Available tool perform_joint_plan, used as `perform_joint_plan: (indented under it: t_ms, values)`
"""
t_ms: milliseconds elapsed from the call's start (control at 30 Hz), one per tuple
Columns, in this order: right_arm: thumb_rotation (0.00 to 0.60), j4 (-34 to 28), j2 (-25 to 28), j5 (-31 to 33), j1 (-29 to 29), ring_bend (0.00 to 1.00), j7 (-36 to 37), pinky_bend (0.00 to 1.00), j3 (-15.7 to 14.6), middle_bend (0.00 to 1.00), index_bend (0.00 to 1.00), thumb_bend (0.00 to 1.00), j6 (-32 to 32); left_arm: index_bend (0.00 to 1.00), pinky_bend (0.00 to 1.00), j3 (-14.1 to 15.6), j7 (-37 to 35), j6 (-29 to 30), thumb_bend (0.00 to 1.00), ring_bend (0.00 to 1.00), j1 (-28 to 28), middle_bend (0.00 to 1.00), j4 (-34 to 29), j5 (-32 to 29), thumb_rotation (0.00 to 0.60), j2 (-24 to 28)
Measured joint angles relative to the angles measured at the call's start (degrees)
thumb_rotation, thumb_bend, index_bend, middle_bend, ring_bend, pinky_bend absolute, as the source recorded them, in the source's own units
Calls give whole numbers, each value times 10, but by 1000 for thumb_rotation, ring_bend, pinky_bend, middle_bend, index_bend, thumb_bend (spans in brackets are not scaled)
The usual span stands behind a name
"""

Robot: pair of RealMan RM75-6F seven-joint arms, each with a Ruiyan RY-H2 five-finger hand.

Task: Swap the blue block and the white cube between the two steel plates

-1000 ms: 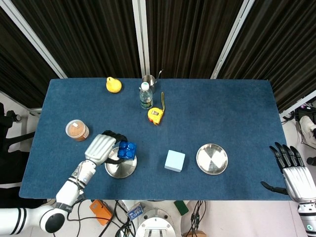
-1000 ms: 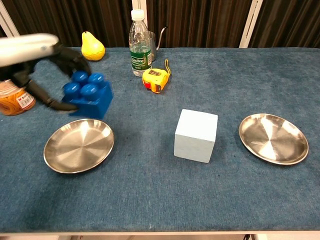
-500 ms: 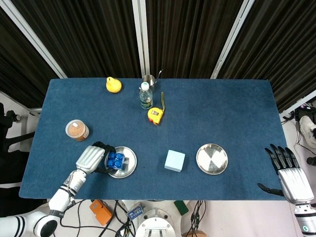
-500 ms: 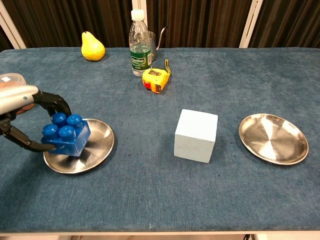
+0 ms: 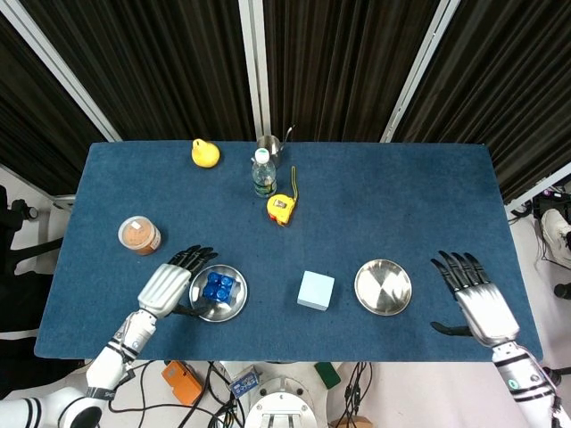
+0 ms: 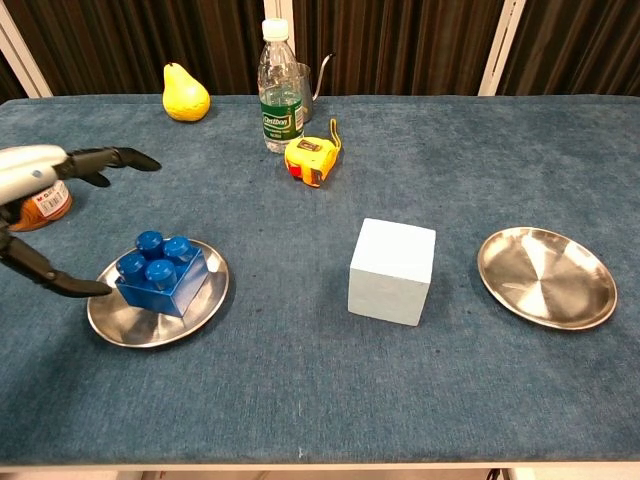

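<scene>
The blue block (image 6: 160, 272) sits in the steel plate (image 6: 205, 300) at lower left; the left robot hand (image 5: 168, 283) beside it is spread, holding nothing. The white cube (image 6: 392, 271) stands mid-tabletop, apart from the empty plate (image 6: 546, 277). The right robot hand (image 5: 475, 301) is open. The cube looks light, rigid, smooth: grip opposite flat faces.

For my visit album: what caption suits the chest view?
Left hand open beside the blue block on a steel plate; white cube waits on the table.
</scene>
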Motion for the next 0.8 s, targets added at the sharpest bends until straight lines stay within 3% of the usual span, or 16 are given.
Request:
perform_joint_plan:
  t_ms: [133, 233, 400, 633, 700, 767, 800]
  values:
    - [473, -45, -16, 14, 58, 0, -44, 0, 19, 0, 0, 179, -85, 101, 140, 17, 10, 31, 0, 25, 21, 70, -49, 28, 600, 52]
    - [473, -66, -56, 43, 101, 0, -95, 0, 37, 0, 0, 179, -143, 101, 138, 28, 13, 78, 5, 25, 46, 70, -61, 58, 600, 79]
    - [472, -68, -157, 136, 156, 0, -192, 0, 63, 0, 0, 179, -201, 101, 137, 42, -6, 159, 10, 25, 101, 70, -52, 96, 600, 108]
    - [477, -18, -299, 278, 221, 14, -286, 12, 87, 36, 0, 185, -230, 101, 137, 48, -42, 164, 15, 25, 128, 70, -20, 108, 600, 119]
    - [483, 0, -319, 303, 237, 109, -300, 83, 90, 138, 45, 226, -231, 101, 137, 47, -46, 162, 16, 25, 132, 70, -15, 109, 600, 120]
    - [535, 11, -328, 317, 245, 328, -306, 281, 91, 320, 260, 320, -228, 101, 137, 44, -50, 162, 20, 25, 135, 70, -13, 109, 600, 120]
    - [558, 12, -328, 321, 247, 383, -307, 337, 91, 370, 328, 345, -227, 101, 137, 43, -52, 162, 22, 25, 136, 70, -11, 108, 600, 120]
